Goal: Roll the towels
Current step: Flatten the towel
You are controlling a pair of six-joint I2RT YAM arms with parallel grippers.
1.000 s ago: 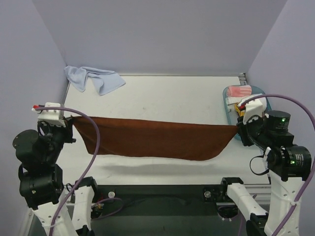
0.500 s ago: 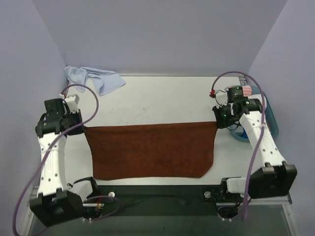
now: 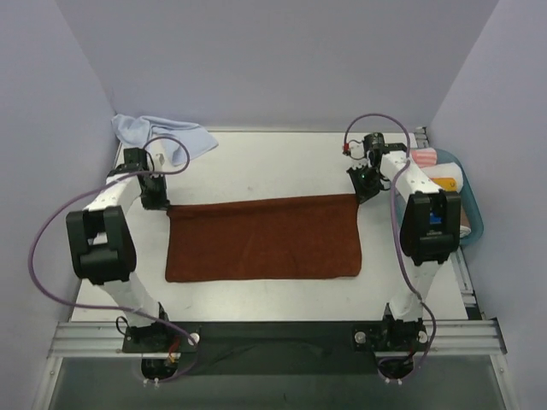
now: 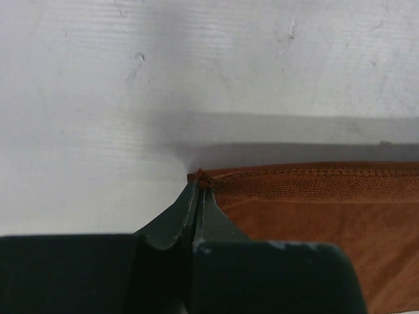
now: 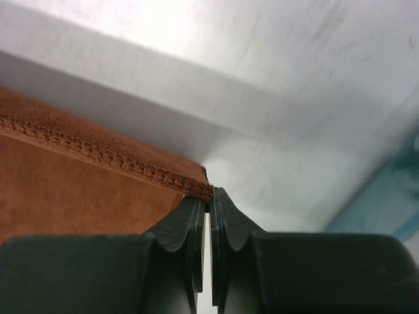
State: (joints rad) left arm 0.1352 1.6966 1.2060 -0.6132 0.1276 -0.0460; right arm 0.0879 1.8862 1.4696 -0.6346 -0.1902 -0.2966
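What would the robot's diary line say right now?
stage: brown towel being laid flat | left gripper: shut on far-left corner | right gripper: shut on far-right corner | blue towel: bunched, far left, untouched

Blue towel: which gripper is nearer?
Left. The left gripper pinches the brown towel at its far-left corner, near the blue towel; the right gripper pinches the far-right corner, opposite.

Before me the rust-brown terry towel (image 3: 262,239) is being laid flat; pale-blue cloth towel (image 3: 128,130) at eleven o'clock, teal plastic tray (image 3: 475,218) at two.
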